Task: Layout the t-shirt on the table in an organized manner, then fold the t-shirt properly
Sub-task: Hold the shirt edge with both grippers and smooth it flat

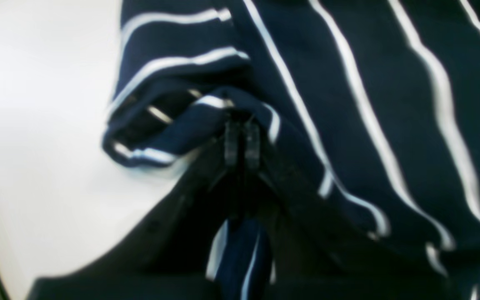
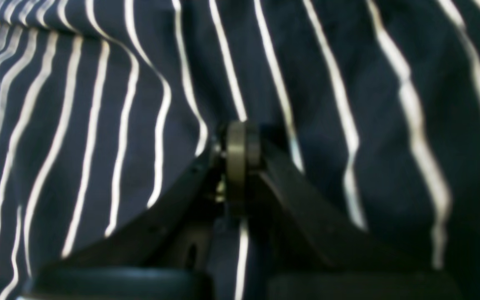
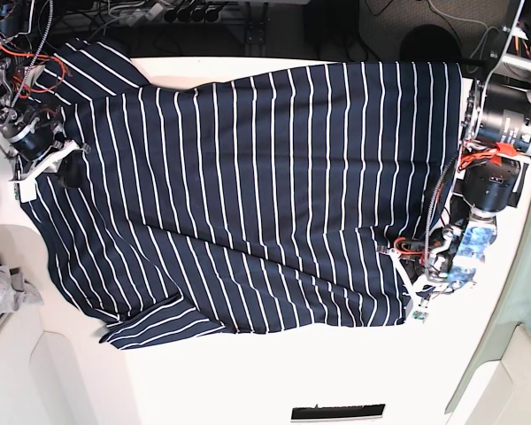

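Grey cloth (image 3: 2,292): small, plain, bunched at the far left edge of the base view, just off the shirt's lower sleeve and not touching it.

My right gripper (image 2: 240,143): on the left of the base view, at the shirt's upper-left part near the shoulder. Jaws pressed together, pinching a fold of the shirt; the wrist view shows striped cloth running down between the two black fingers (image 2: 290,187), with fabric filling nearly the whole frame.

Shirt (image 3: 248,195): navy with thin white stripes, spread wide across the table, lying sideways in the base view. One sleeve sits at the upper left, the other at the lower left, folded partly over itself. The body is mostly flat, with a diagonal crease running from the middle toward the lower right.

Table (image 3: 248,381): white, bare along the near edge below the shirt; a dark slot shows at its bottom edge.

My left gripper (image 1: 242,143): on the right of the base view, at the shirt's lower-right corner. Jaws closed tight on the hem; the wrist view shows the cloth edge bunched and lifted at the fingertips, white tabletop to its left.
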`<action>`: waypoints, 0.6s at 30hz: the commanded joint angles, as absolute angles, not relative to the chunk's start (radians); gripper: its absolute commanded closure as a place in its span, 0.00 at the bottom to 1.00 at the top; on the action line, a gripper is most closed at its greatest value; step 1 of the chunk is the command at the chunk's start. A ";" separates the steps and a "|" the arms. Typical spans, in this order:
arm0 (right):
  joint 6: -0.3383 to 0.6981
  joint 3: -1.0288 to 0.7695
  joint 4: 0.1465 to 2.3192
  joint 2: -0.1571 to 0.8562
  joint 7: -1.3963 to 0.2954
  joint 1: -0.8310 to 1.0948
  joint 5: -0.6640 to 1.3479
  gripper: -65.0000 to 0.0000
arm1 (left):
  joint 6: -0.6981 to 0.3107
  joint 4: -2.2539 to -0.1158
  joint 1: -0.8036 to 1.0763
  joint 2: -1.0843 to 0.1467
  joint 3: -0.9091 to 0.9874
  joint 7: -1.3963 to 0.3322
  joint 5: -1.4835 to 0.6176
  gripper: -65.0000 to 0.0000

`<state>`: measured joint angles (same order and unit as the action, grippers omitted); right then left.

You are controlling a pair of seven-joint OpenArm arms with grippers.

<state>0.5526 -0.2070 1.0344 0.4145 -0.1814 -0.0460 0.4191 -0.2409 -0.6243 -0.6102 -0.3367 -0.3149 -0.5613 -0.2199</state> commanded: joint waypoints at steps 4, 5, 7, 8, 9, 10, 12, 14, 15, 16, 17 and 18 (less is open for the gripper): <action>0.557 -0.216 1.087 0.431 -0.150 -0.143 0.403 1.00 | -0.290 -0.791 -0.608 -0.408 -0.313 -0.572 -0.301 1.00; 0.557 -0.216 1.084 0.430 -0.150 -0.162 0.384 1.00 | -0.292 -0.834 -0.593 -0.422 -0.313 -0.586 -0.309 1.00; 0.554 -0.215 1.073 0.427 -0.152 -0.201 0.348 1.00 | -0.292 -0.900 -0.561 -0.450 -0.313 -0.603 -0.323 1.00; 0.554 -0.215 1.060 0.423 -0.152 -0.223 0.332 1.00 | -0.292 -0.921 -0.546 -0.461 -0.313 -0.607 -0.326 1.00; 0.554 -0.215 1.042 0.418 -0.154 -0.247 0.316 1.00 | -0.292 -0.931 -0.532 -0.469 -0.313 -0.611 -0.326 1.00; 0.554 -0.213 1.017 0.414 -0.154 -0.270 0.302 1.00 | -0.292 -0.931 -0.522 -0.475 -0.313 -0.612 -0.326 1.00; 0.554 -0.208 0.952 0.409 -0.153 -0.315 0.294 1.00 | -0.292 -0.931 -0.492 -0.479 -0.313 -0.610 -0.325 1.00; 0.554 -0.200 0.875 0.409 -0.153 -0.352 0.287 1.00 | -0.292 -0.930 -0.460 -0.480 -0.313 -0.601 -0.321 1.00; 0.554 -0.197 0.838 0.410 -0.153 -0.367 0.281 1.00 | -0.292 -0.930 -0.444 -0.480 -0.313 -0.598 -0.321 1.00; 0.554 -0.194 0.803 0.410 -0.152 -0.377 0.273 1.00 | -0.292 -0.930 -0.429 -0.480 -0.313 -0.590 -0.318 1.00; 0.554 -0.191 0.775 0.410 -0.151 -0.385 0.266 1.00 | -0.292 -0.930 -0.417 -0.480 -0.313 -0.581 -0.314 1.00; 0.554 -0.188 0.751 0.410 -0.147 -0.388 0.264 1.00 | -0.287 -0.929 -0.405 -0.480 -0.313 -0.574 -0.310 1.00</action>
<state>0.5533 -0.1864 0.7410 0.3908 -0.1654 -0.3660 0.2562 -0.2913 -0.9165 -0.3878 -0.4683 -0.3168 -0.5777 -0.3096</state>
